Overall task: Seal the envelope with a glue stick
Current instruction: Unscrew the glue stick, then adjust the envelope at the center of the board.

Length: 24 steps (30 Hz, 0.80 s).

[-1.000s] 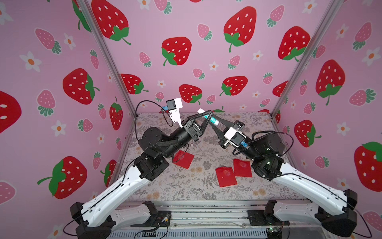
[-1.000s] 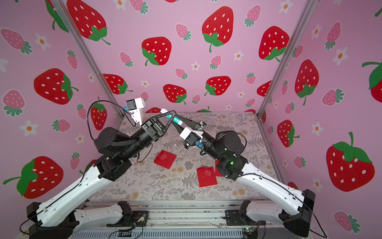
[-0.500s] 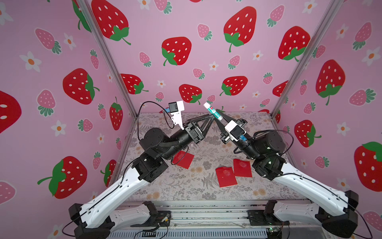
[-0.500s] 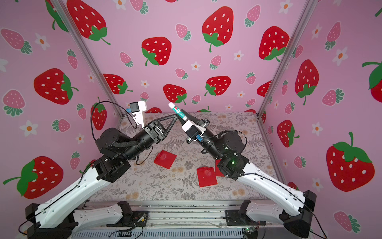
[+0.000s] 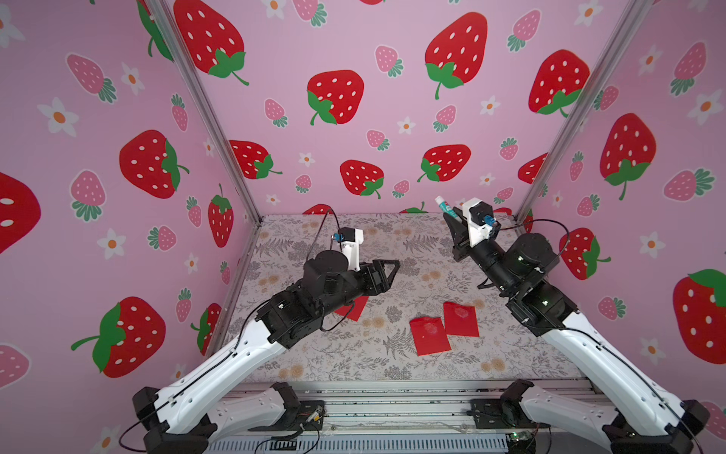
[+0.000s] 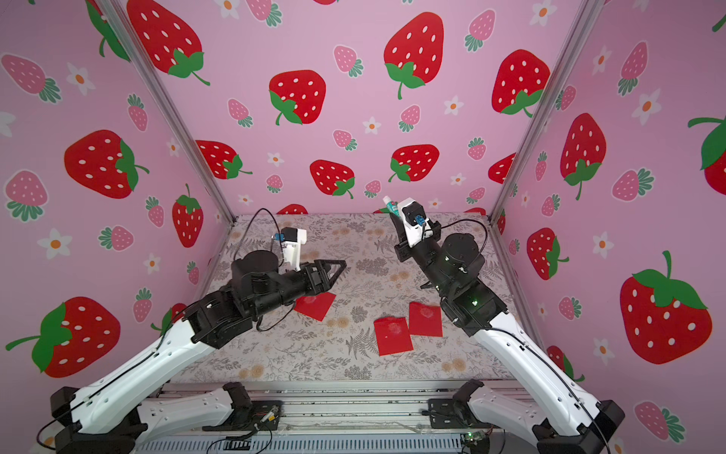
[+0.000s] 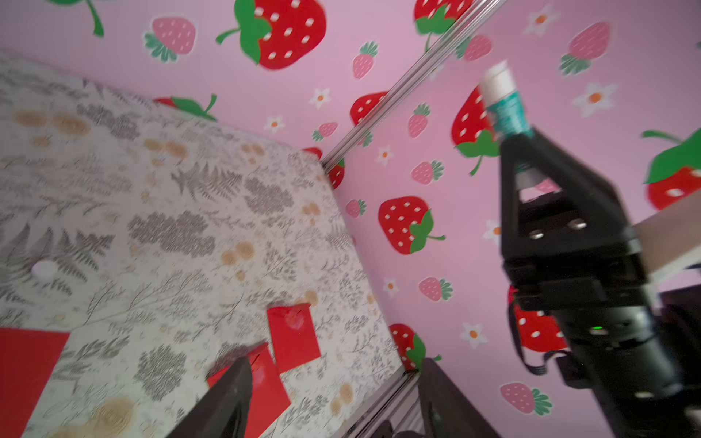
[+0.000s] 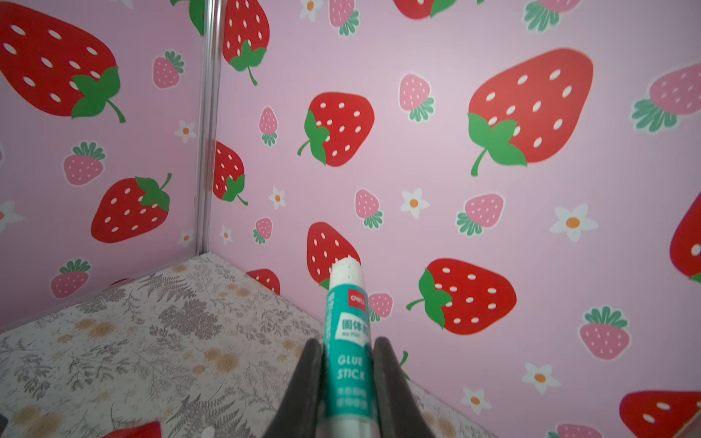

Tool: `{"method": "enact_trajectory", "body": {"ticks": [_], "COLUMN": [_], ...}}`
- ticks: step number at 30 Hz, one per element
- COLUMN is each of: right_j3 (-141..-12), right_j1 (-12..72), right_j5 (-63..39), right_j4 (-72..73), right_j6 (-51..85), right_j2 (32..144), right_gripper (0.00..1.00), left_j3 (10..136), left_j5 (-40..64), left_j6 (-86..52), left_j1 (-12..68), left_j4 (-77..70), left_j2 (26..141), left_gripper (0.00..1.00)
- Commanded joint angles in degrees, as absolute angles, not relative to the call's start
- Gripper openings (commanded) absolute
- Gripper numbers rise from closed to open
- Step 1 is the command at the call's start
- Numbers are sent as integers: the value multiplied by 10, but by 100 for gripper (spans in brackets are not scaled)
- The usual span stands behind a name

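Altogether, three red envelopes (image 5: 430, 336), one glue stick (image 5: 446, 205).

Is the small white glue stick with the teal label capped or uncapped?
Uncapped: the white, teal-labelled glue stick ends in rough, bare glue in the right wrist view.

Clamped in the right end effector (image 8: 347, 341), the glue stick (image 8: 347, 318) looks smooth plastic with a slightly glossy teal label and chalky tip. Well apart, a red envelope (image 5: 430, 336) looks matt paper.
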State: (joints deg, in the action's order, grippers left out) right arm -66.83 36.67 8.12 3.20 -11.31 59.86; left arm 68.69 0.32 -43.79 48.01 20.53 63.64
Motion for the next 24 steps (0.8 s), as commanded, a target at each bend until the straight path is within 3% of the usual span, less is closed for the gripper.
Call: {"method": "enact_trajectory", "body": {"ticks": [1, 8, 24], "right_j3": [-664, -681, -645], "right_j1": [328, 263, 114], "right_j5": [57, -13, -195], "right_j4": [-79, -248, -472], "right_j6": [-26, 50, 180], "right_j2": [594, 615, 680], "right_gripper": [0, 0, 0], "left_j3": [672, 627, 742], "left_j5": [66, 184, 181], "left_j6": [-379, -240, 96], "left_j1": [477, 478, 491], "left_j4": [274, 228, 261], "left_j2": [683, 790, 1044], "left_gripper": [70, 66, 52]}}
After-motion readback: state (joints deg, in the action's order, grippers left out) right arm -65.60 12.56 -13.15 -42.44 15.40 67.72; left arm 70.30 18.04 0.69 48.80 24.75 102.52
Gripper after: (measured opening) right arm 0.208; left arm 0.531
